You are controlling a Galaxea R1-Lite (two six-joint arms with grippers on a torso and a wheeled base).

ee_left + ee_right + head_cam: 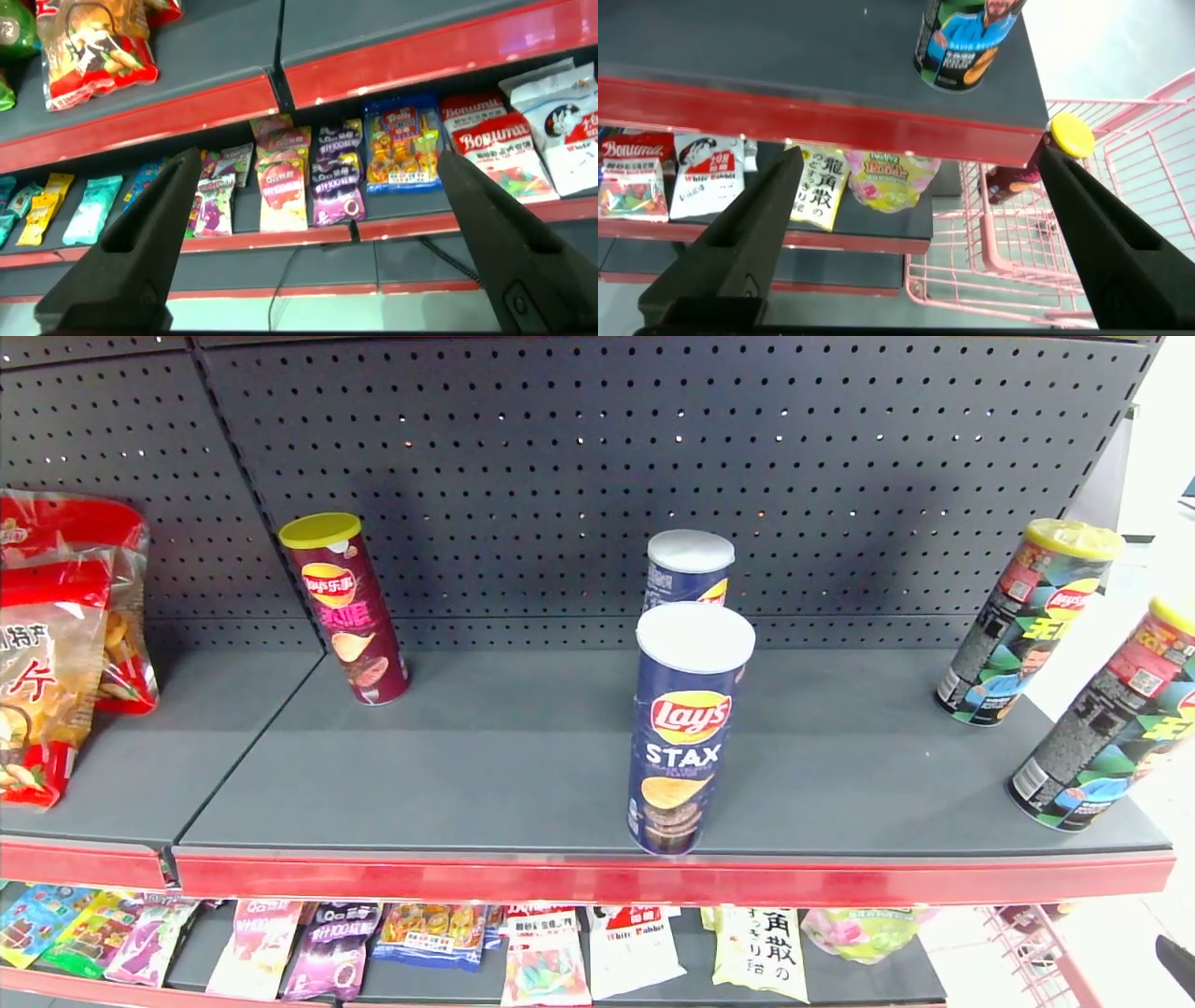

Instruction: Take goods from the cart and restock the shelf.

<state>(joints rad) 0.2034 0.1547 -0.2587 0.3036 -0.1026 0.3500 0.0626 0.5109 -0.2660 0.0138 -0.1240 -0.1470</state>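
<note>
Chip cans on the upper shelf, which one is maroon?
The lone maroon can standing leftmost near the back panel, yellow-lidded. The two middle cans are blue with white lids; the two right cans are black and green.

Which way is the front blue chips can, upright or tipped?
Upright: the front blue chips can stands on its base at the shelf edge, white lid up.

Your head view is bright and even, with the strongest light at 3 o'clock. There the floor [1158, 476] past the shelf [523, 775] end burns out to white, and the green can [1102, 719] beside it looks washed. Soft shadows lie on the back panel [523, 476] behind the blue can [689, 728]. Cans at the edges lean outward. In your right wrist view, floor beside the pink cart [990, 252] glares white at 2 o'clock.
</note>
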